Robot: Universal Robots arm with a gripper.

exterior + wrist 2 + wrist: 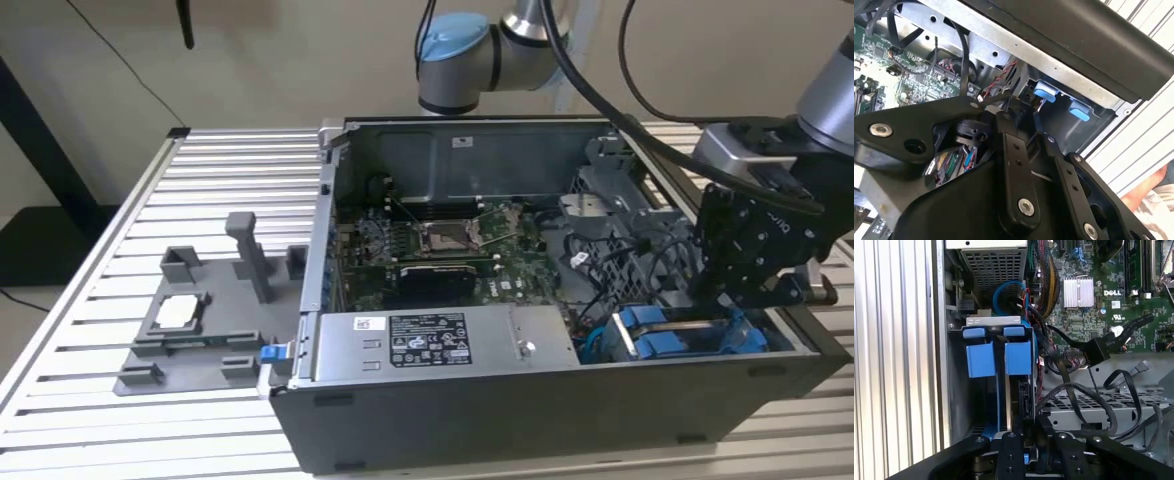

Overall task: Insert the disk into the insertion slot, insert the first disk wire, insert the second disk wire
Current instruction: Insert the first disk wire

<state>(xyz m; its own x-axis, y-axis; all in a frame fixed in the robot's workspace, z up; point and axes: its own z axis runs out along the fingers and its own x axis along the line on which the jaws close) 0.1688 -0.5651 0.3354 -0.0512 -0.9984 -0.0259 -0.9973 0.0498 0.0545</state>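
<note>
In the exterior view my gripper (737,300) hangs over the drive bay at the case's near right corner. It is part open at the disk (731,335), which stands on edge in its blue carrier. In the first wrist view the disk (1021,395) sits deep in the insertion slot (993,321) beside two blue tabs (980,357), with my gripper (1029,429) on its near end. The second wrist view shows my gripper (1021,119) down by the blue tabs at the bay's other end. A loose black wire with a flat plug (1096,350) lies beside the bay, and another plug (1116,331) lies near it.
A silver power supply box (427,340) lies along the case's front wall. The motherboard (454,240) fills the case floor, with cable loops (1089,400) over a perforated cage. A grey fixture (187,330) stands on the slatted table (80,350) at the exterior view's left.
</note>
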